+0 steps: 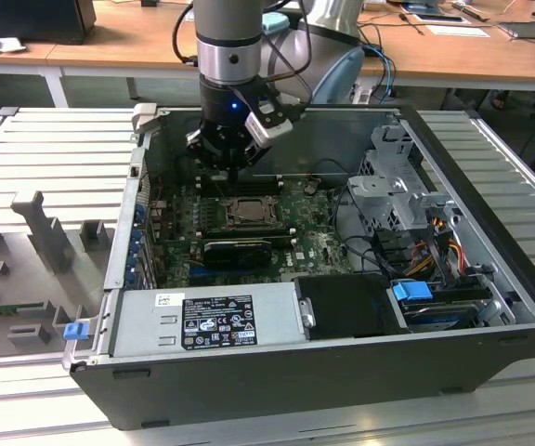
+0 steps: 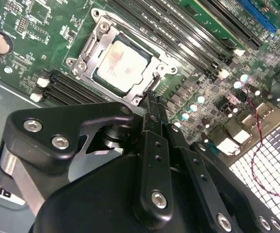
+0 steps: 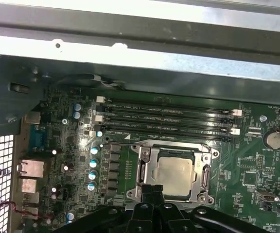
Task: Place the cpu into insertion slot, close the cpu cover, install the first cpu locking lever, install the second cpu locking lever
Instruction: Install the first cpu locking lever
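The cpu (image 2: 120,65) lies flat in the insertion slot (image 1: 223,216) on the green board, its dull silver top showing in both wrist views. The cpu cover (image 3: 147,167) lies down around the cpu (image 3: 176,174) as a silver frame (image 2: 101,41). My gripper (image 1: 233,173) hangs just above the slot's far edge. Its black fingers (image 2: 152,109) are shut together with nothing between them, and their tip (image 3: 152,190) sits at the socket's rim. A thin metal lever (image 3: 123,144) runs along one side of the socket.
Long black memory slots (image 3: 164,119) run beside the socket. A black card (image 1: 240,249) stands in front of it. The open case holds a power supply (image 1: 216,321) at the exterior view's front left, and a drive cage (image 1: 393,190) and cables (image 1: 435,232) at its right. The metal case wall (image 3: 140,48) is close by.
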You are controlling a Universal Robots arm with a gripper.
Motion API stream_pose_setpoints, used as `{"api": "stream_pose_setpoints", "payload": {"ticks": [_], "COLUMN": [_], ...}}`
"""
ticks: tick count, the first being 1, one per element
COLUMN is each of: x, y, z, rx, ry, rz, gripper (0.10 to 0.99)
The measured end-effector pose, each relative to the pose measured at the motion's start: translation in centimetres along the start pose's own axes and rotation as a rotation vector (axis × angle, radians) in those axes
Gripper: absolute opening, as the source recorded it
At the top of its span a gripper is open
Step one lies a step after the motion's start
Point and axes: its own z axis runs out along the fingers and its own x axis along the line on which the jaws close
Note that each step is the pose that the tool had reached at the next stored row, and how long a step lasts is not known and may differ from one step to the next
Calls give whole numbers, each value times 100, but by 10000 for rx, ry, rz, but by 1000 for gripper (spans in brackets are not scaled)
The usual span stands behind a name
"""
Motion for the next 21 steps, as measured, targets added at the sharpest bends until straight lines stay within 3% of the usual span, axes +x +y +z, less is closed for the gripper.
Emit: {"api": "stream_pose_setpoints", "payload": {"ticks": [7,11,12,14,15,21], "x": [116,244,286,328,345,440], "y": [11,23,26,30,32,42], "z": [-1,1,0,-1,2,9], "rx": [0,-8,-41,-311,-357,-372], "ry": [1,0,-3,-20,-19,-9], "rz": [-1,0,1,13,78,128], "gripper": [106,106,106,106,106,106]}}
